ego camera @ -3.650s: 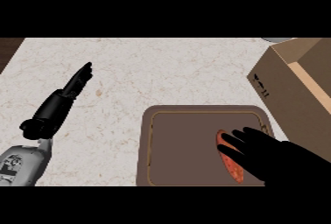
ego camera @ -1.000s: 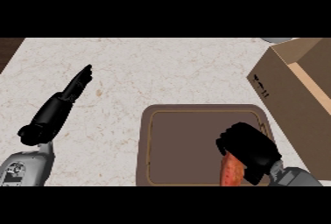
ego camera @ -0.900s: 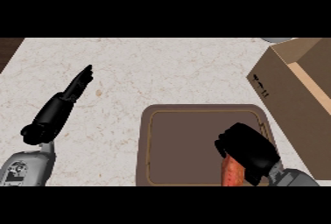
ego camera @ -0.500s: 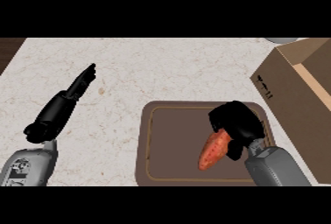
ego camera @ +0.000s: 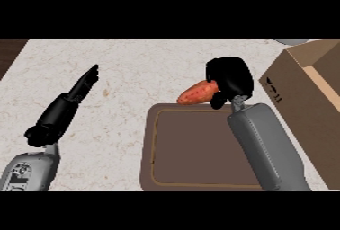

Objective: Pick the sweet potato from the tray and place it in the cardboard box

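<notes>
Sweet potato (ego camera: pixel 198 93) has come up off the tray (ego camera: pixel 199 150), clamped in the right robot hand (ego camera: pixel 229 78) above the tray's far edge; the cardboard box (ego camera: pixel 309 103) comes next. Left robot hand (ego camera: pixel 83 85) rests straight-fingered over the desk's (ego camera: pixel 133 63) left side.

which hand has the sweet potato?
The right hand, curled round the sweet potato above the tray's far edge. The left hand is open, fingers straight, holding nothing.
</notes>
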Motion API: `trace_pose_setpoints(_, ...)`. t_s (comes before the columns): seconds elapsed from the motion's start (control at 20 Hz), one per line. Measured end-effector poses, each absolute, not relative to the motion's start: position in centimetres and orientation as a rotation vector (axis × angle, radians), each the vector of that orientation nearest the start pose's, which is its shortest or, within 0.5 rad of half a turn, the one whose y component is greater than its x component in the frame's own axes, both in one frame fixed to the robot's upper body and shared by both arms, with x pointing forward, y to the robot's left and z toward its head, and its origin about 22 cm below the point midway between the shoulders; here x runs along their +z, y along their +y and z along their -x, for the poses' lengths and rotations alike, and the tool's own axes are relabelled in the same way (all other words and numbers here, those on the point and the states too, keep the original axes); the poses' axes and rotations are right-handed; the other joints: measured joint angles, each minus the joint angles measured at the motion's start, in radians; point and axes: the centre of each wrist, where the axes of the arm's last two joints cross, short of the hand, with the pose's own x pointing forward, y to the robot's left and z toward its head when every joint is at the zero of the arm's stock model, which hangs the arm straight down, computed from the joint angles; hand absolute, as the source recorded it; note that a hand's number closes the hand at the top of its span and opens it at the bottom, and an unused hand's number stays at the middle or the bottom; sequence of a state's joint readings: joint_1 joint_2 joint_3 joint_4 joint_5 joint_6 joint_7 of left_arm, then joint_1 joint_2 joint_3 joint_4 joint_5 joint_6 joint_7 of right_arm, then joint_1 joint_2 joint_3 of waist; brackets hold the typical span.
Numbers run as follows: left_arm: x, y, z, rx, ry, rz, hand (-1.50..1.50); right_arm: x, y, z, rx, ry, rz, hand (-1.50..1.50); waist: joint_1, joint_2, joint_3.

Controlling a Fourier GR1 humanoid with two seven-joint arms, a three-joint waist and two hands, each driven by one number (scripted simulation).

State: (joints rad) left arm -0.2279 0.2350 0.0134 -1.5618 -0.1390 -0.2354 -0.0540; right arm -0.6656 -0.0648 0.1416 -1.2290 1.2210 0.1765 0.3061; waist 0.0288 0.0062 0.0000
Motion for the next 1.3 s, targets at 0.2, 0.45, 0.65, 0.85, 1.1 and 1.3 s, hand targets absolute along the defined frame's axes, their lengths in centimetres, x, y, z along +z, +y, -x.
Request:
trace_pose_setpoints(0.2, 6.9, 26.7, -29.2, -0.537, -1.749, -0.094, 0.0, 14.6, -12.0, -37.3, 1.11, -1.419, 1.146, 1.5, -0.015, -0.005, 0.0)
trace_pose_setpoints(0.45, 6.4, 26.9, -29.1, -0.526, -1.744, -0.103, 0.0, 18.9, -12.8, -37.5, 0.821, -1.436, 1.275, 1.5, -0.026, -0.008, 0.0)
trace_pose_setpoints(0.65, 6.3, 26.9, -29.1, -0.531, -1.747, -0.105, 0.0, 20.9, -15.2, -37.7, 0.589, -1.402, 1.346, 1.5, -0.029, -0.007, 0.0)
trace_pose_setpoints(0.85, 6.7, 27.0, -29.2, -0.529, -1.751, -0.105, 0.0, 22.9, -19.9, -38.2, 0.428, -1.349, 1.401, 1.5, -0.03, -0.007, 0.0)
trace_pose_setpoints(1.1, 6.5, 27.1, -29.1, -0.528, -1.751, -0.096, 0.0, 23.9, -25.5, -38.5, 0.327, -1.279, 1.446, 1.5, -0.028, -0.006, 0.0)
trace_pose_setpoints(1.3, 6.3, 26.7, -29.0, -0.529, -1.745, -0.094, 0.0, 23.3, -29.2, -38.6, 0.384, -1.178, 1.473, 1.5, -0.029, -0.006, 0.0)
